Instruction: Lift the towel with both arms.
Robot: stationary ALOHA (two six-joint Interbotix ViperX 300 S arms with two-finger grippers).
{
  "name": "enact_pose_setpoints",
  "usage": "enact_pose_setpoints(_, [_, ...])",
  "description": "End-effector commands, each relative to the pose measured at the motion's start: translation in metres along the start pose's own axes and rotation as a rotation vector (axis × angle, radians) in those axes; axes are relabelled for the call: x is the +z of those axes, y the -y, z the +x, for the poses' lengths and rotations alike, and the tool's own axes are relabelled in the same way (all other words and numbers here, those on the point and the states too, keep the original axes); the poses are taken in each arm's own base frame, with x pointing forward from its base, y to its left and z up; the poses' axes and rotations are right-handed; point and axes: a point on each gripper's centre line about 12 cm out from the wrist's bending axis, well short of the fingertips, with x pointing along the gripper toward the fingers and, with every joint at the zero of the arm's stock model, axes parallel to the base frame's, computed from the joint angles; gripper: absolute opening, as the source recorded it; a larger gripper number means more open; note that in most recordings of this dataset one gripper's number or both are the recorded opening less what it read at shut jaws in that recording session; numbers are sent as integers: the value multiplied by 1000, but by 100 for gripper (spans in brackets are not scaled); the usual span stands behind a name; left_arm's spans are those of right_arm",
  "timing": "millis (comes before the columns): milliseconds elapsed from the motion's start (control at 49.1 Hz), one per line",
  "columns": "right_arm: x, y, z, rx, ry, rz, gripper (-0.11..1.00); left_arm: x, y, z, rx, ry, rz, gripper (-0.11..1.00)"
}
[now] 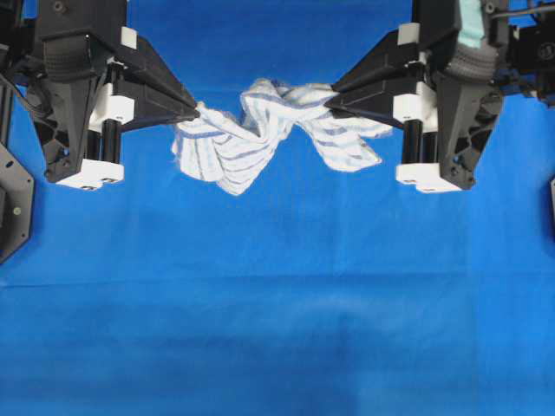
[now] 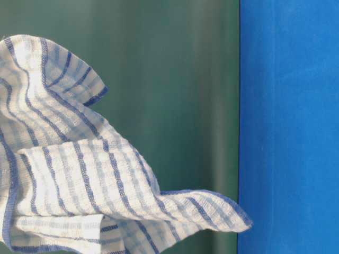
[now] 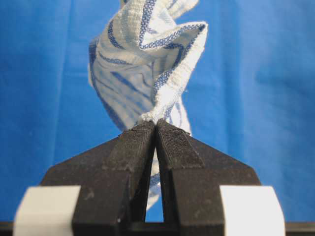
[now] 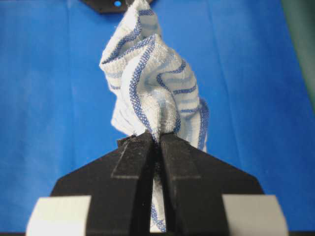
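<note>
Towel (image 1: 260, 134) hangs between the two grippers in the overhead view, stretched sideways from left to right above the blue table cloth (image 1: 277, 329). Its middle is bunched and twisted, so some folds hide others. The left gripper (image 1: 198, 110) pinches the towel's left end, and the right gripper (image 1: 328, 101) pinches it near the right end, with a loose flap beyond. Both arms are cut off at the top edge. In the table-level view the towel (image 2: 79, 174) fills the lower left and runs off the picture's edge; no gripper shows there, and the blue cloth (image 2: 288, 127) looks turned on its side. In the left wrist view the left gripper (image 3: 156, 127) is squeezed tight on a towel corner (image 3: 147, 59), which rises away from it. In the right wrist view the right gripper (image 4: 158, 137) is squeezed tight on the bunched towel (image 4: 152, 83) too.
</note>
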Motion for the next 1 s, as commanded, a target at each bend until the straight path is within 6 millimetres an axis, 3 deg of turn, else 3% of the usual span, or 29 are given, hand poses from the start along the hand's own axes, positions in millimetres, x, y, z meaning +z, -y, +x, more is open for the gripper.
enact_pose_setpoints(0, [9, 2, -12, -1, 44, 0, 5, 10, -1, -9, 4, 38, 2, 1])
enact_pose_setpoints(285, [9, 2, -9, 0, 49, 8, 6, 6, 4, -6, -9, 33, 14, 5])
enact_pose_setpoints(367, [9, 1, -6, 0, 47, 10, 25, 3, 6, -4, -13, 30, 13, 22])
enact_pose_setpoints(509, [5, 1, -3, -6, 35, 0, 63, 0, 6, -6, -14, 42, 7, 65])
enact_pose_setpoints(571, [5, 2, -2, -9, 31, -1, 69, -1, 7, -7, -15, 46, 5, 81])
enact_pose_setpoints(632, [4, 2, -2, -10, 26, 1, 65, -3, 7, -7, -16, 50, 4, 91])
enact_pose_setpoints(815, [-6, 2, 4, -13, -10, 5, 66, -11, 7, 3, -17, 48, -4, 91])
enact_pose_setpoints(978, [-31, -3, 23, -4, -84, 3, 66, -33, 10, 29, -24, 16, -16, 91])
